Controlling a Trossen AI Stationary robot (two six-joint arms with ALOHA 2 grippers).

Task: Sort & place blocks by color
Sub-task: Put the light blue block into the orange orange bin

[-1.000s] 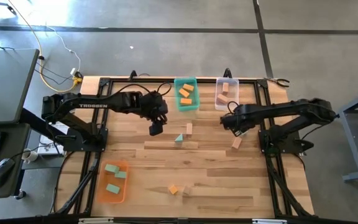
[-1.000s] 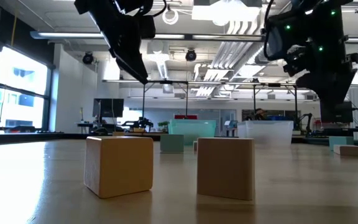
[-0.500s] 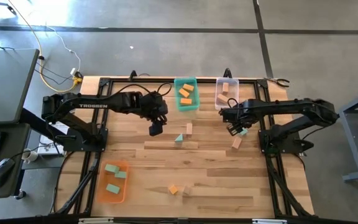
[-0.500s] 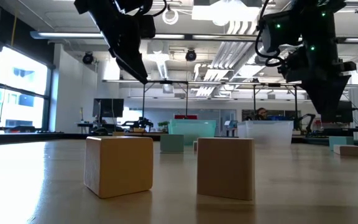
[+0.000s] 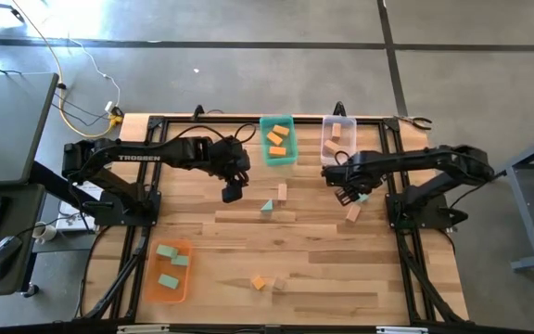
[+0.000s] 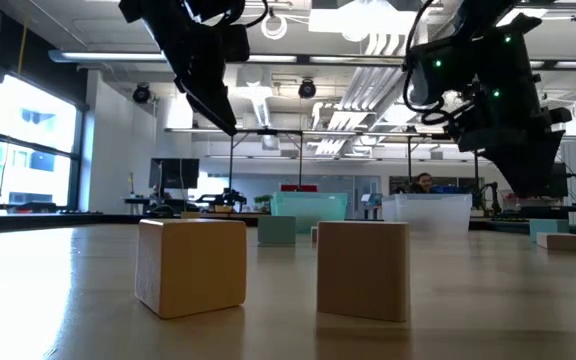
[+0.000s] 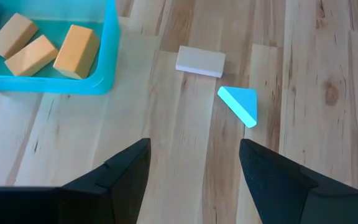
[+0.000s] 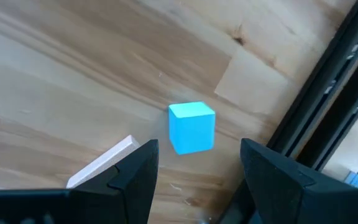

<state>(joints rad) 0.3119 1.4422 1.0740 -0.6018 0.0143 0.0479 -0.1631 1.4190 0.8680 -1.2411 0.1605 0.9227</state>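
Observation:
Both grippers are open and hold nothing. My right gripper (image 5: 349, 193) hangs above the table's right part, fingers pointing down. A teal cube (image 8: 192, 127) and a tan bar (image 8: 104, 163) lie flat on the wood just ahead of its fingers. My left gripper (image 5: 233, 192) hovers left of centre. Ahead of it lie a teal wedge (image 7: 239, 104) and a tan bar (image 7: 200, 61). An orange block (image 5: 259, 282) and a tan block (image 5: 276, 285) rest near the front edge.
At the far edge stand a teal bin (image 5: 278, 156) holding orange blocks and a clear bin (image 5: 337, 153) holding tan blocks. An orange bin (image 5: 168, 286) with teal blocks sits front left. Black frame rails (image 5: 392, 176) run along the table's sides.
My right gripper has shifted a little toward the table's left and sunk slightly, tipping more steeply downward over the teal cube. Its fingers stay open. The blocks have not moved.

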